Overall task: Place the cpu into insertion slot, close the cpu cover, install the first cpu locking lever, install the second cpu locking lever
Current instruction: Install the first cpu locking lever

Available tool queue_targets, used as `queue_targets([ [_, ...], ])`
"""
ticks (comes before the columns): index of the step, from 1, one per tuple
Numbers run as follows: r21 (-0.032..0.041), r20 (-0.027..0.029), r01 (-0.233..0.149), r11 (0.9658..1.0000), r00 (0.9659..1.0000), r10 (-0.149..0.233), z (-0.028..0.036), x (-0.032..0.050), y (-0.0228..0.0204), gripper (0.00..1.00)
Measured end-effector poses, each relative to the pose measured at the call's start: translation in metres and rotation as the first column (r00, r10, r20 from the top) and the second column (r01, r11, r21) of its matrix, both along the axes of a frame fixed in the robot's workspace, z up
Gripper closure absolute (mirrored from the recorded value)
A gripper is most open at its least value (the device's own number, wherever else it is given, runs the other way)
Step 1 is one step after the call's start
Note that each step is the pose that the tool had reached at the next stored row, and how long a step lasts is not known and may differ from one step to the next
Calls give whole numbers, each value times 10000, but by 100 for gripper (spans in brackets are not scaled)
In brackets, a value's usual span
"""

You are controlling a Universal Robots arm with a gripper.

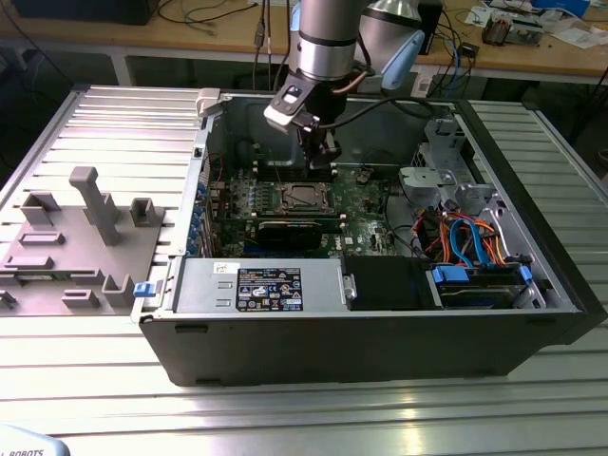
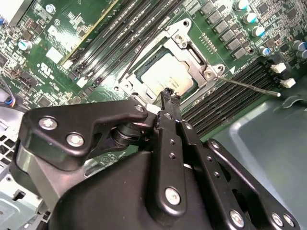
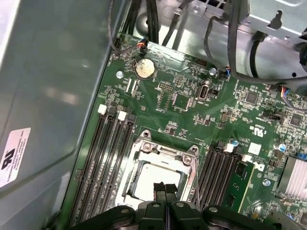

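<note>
There is one cpu [image 2: 168, 76], one cpu cover [image 2: 178, 37], and one gripper [image 3: 165, 188].

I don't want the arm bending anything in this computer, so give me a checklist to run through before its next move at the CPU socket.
1. cpu lying flat, not tilted: ok.
2. cpu cover down over the chip: ok, it looks closed.
3. locking lever latched: not ok, it sticks out sideways over the memory slots.
4. gripper empty: ok, shut with nothing between its fingers.
5. fingertips clear of the cover: cannot tell, they sit right at the socket's edge.
</note>
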State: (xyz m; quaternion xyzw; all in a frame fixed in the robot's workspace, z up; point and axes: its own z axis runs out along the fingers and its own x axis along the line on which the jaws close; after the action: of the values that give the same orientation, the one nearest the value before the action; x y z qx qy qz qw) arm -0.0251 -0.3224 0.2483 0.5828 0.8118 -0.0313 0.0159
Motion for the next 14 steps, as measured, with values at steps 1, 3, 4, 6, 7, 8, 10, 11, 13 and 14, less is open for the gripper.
queue_targets([
  [1,1,1,-151,9999,9999,151,0,0,0,89],
  [3,1,0,-306,9995,9995,306,0,0,0,89],
  [4,1,1,-412,9992,9992,412,0,0,0,89],
  [6,1,1,-616,9981,9981,616,0,0,0,89],
  [7,1,0,-707,9975,9975,707,0,0,0,89],
  [8,1,1,-841,9965,9965,841,0,0,0,89],
  [10,0,0,-1117,9937,9937,1117,0,0,0,89],
  [11,0,1,-1264,9920,9920,1264,0,0,0,89],
  [13,1,1,-1386,9903,9903,1386,0,0,0,89],
  [14,0,1,-1456,9893,9893,1456,0,0,0,89],
])
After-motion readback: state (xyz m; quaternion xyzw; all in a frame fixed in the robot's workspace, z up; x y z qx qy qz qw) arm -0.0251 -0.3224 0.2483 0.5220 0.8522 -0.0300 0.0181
